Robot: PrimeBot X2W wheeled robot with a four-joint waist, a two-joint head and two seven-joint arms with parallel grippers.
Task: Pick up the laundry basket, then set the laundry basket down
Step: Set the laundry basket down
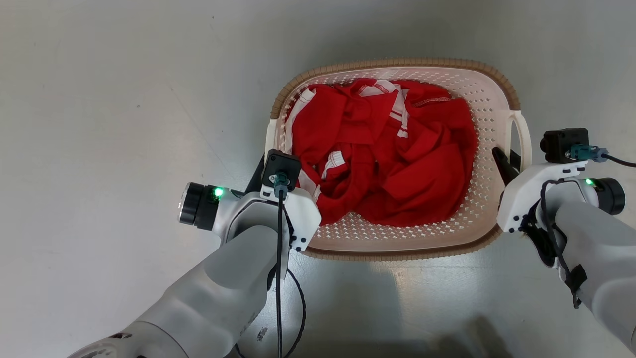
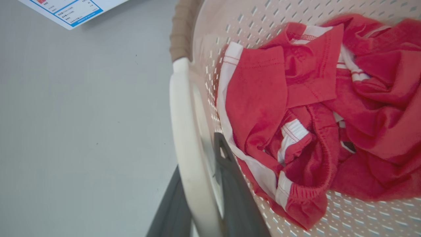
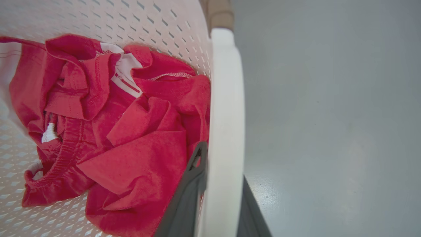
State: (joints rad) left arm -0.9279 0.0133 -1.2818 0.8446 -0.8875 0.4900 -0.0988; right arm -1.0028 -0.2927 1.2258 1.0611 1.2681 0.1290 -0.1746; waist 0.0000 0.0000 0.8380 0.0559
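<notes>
The laundry basket [image 1: 489, 97] sits in the middle of the grey floor [image 1: 124, 124], straight ahead of the robot, its long side running left to right; whether its base touches the floor or hangs just clear cannot be told. A heap of crumpled red clothing with white trim [image 1: 382, 149] fills most of the inside. The left hand [image 1: 267, 164] has closed on the basket's left white loop handle [image 2: 184, 115]: in the left wrist view one dark finger [image 2: 230, 184] lies inside against the perforated wall, just beside the clothing, and the other outside, with the handle pressed between them. The right hand [image 1: 508, 161] grips the right loop handle [image 3: 227, 98] the same way, one finger [image 3: 187, 197] inside clear of the red cloth, one outside. A printed sheet with blue lines [image 2: 72, 10] lies on the floor, well beyond the basket's left end.
</notes>
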